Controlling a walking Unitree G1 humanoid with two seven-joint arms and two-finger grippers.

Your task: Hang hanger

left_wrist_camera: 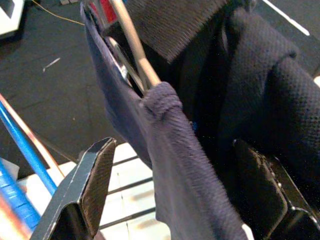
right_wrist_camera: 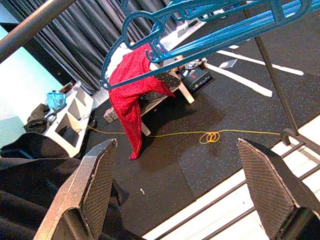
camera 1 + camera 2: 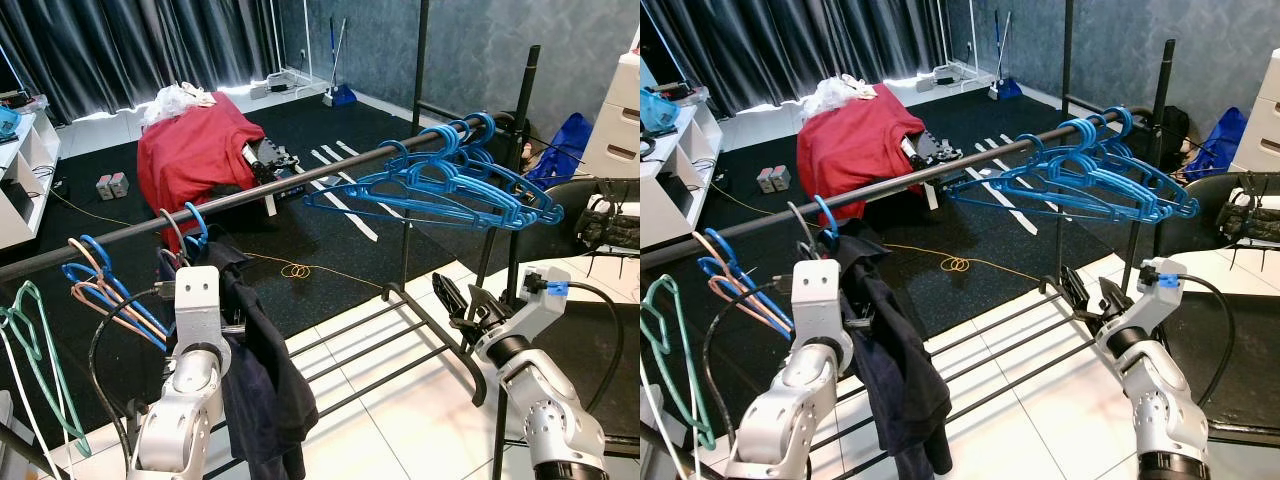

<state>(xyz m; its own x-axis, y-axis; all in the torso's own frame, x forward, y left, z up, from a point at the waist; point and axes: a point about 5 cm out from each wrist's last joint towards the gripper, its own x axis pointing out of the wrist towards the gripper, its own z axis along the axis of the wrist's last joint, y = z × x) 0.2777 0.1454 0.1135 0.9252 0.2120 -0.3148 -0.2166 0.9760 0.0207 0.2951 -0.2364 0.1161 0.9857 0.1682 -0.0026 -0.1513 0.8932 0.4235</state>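
**Q:** so where's the hanger at, and what are your hands doing?

**A:** Nearest to me: my left gripper [image 1: 170, 200] is spread wide, with a fold of the dark navy garment [image 3: 262, 375] drooping between the fingers [image 1: 87, 195]. I can't tell if either pad actually touches the cloth. The garment sits on a hanger [image 3: 197, 228] whose grey-brown hook is over the black rail [image 3: 300, 178], right above my left wrist. In the left wrist view a thick tan hanger arm runs up out of the bunched cloth.

My right gripper [image 3: 462, 303] is also spread wide, holding nothing, down by the rack's lower bars [image 3: 400, 335].

**Q:** which way does the rail run?

**A:** Its long axis goes from low on my left up and away to my right. The garment hangs straight down off it. On the left end hang loose blue, pink and green hangers [image 3: 95, 285]; toward the far right end, a tight bunch of blue hangers [image 3: 450, 180], arms fanning off the rail.

Further back on the dark floor there's a red cloth [image 3: 195, 150] draped over something. No writing I can read.
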